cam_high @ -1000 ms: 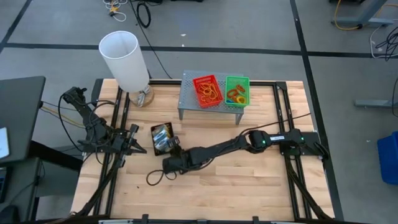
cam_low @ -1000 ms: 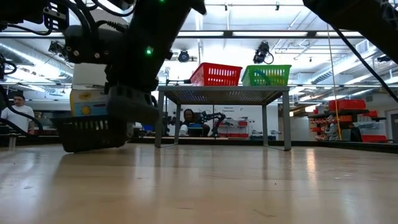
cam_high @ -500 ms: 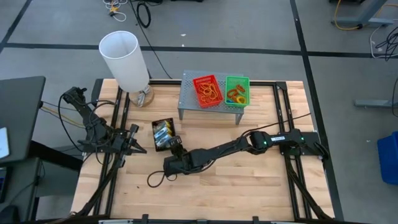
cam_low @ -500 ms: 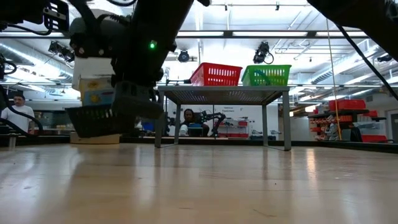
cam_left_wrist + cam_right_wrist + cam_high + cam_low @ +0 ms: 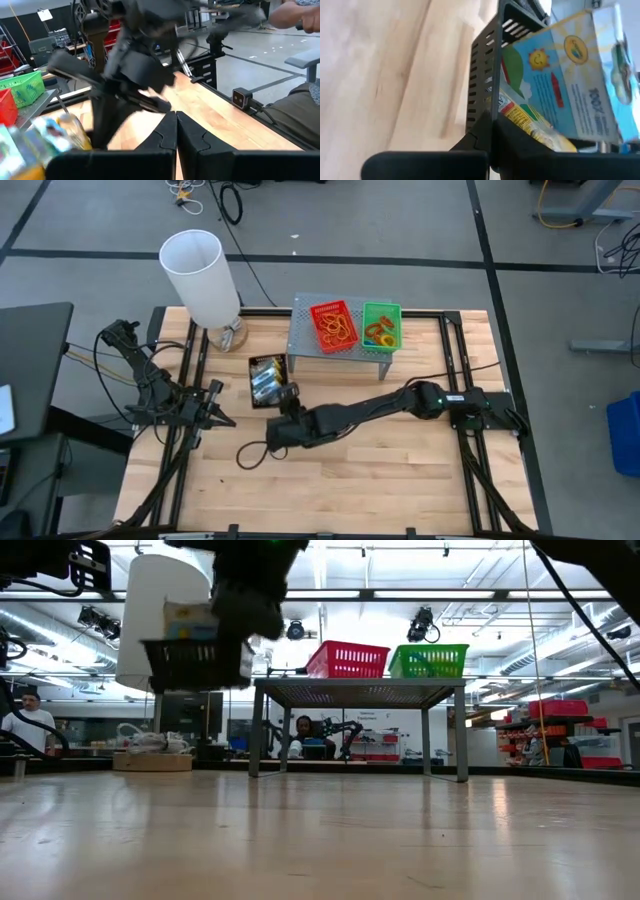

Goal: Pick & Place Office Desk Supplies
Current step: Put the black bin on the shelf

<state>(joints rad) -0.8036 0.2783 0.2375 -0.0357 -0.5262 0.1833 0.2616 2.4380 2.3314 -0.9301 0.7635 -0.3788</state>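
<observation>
Reading the printed surfaces first: the yellow-green and blue cardboard crayon box [image 5: 560, 75] shows a sun graphic, a small oval logo and the figure "100" on its face in the right wrist view; the smaller print is too blurred to read. A green-blue packet [image 5: 530, 125] with yellow label lines lies against it, text illegible.

Both items sit inside the black slotted plastic box [image 5: 267, 379]. In the high view this box lies between the left arm and the grey perforated metal stand [image 5: 343, 348], just off the stand's left front leg. In the low view the black slotted plastic box [image 5: 196, 660] is clear of the wooden table [image 5: 320, 840], raised to about the level of the stand top.

The right gripper [image 5: 288, 396] is closed on the near wall of the black box; in the right wrist view its fingers [image 5: 485, 127] pinch that slotted wall. The right arm stretches low and diagonally across the table from its base at the right edge.

The left gripper [image 5: 176, 131] rests at the table's left side, its two fingers pressed together and holding nothing.

On the stand, the small red mesh tray [image 5: 334, 326] and small green mesh tray [image 5: 381, 326] sit side by side, each containing thin rubber bands.

The tall white cylindrical lampshade [image 5: 200, 277] stands at the far left corner.
</observation>
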